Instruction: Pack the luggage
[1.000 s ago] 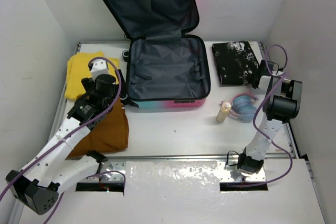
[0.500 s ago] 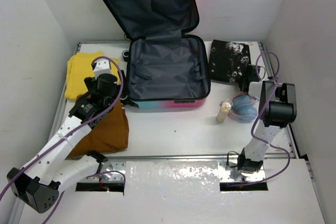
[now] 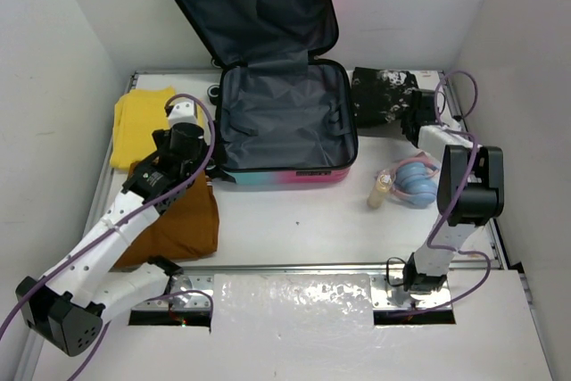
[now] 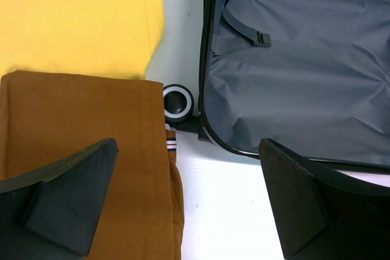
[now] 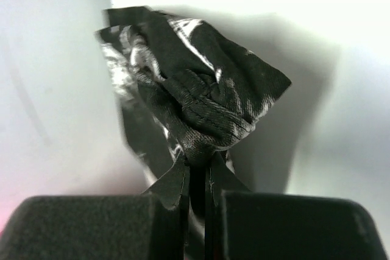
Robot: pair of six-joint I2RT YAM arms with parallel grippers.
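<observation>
The luggage (image 3: 285,127) is lying open at the far middle of the surface (image 3: 303,220), being judged stiff and light (likely to roll on its wheels (image 4: 178,100)), best gripped at the rim (image 4: 204,59). Right of it, a black-and-white garment (image 5: 195,101) is being clamped by the right gripper (image 5: 198,178); the left gripper (image 4: 189,205) is being held apart at its near left corner.

Grey-lined luggage (image 3: 281,122), black-white mottled garment (image 5: 195,101), yellow cloth (image 4: 73,16)

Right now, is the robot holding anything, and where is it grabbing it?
The right gripper pinches the black-and-white cloth by a bunched-up fold. The left gripper is open and holds nothing.
</observation>
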